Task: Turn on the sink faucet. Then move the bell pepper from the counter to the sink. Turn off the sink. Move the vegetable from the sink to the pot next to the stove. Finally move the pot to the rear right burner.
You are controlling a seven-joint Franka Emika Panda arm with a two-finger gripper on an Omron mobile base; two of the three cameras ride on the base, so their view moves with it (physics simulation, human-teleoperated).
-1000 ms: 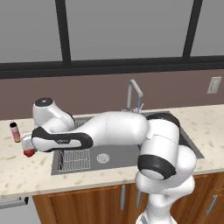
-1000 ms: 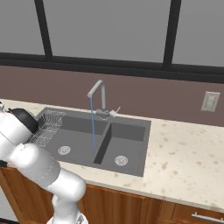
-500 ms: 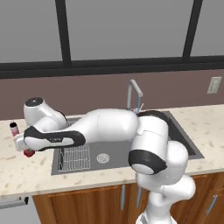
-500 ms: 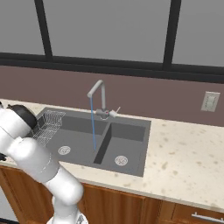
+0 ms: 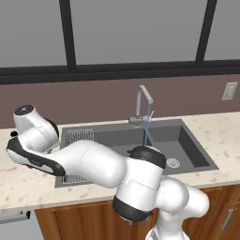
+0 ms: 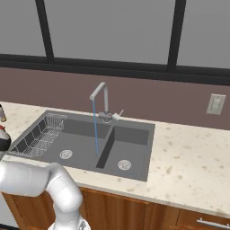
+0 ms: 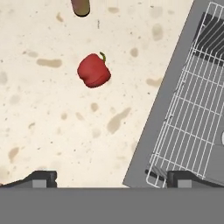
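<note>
Left base view: the white arm is reaching way out over the left end of the beige speckled stone counter (image 5: 28,187), with the hand sitting past the left rim of the wide dark grey double-basin sink (image 5: 187,140). The tall slim grey metal faucet (image 5: 142,105) is running, one thin blue stream dropping near the divider between the two basins.

Right base view: same sink, two basins, two round silver drains, one wire rack (image 6: 40,134) in the left basin. Lots of bare counter is lying to the right of the sink, and one wall outlet (image 6: 217,104) is sitting on the backsplash.

Hand view: the pincer (image 7: 111,179) is hanging with its two dark tips spread wide apart, gripping nothing. One small squat red bell pepper (image 7: 93,71) is sitting on the counter ahead of the tips, toward the left one, with open stone all around it. One bottle (image 7: 81,6) is poking in past the pepper. The sink edge and rack are running beside the right tip.
</note>
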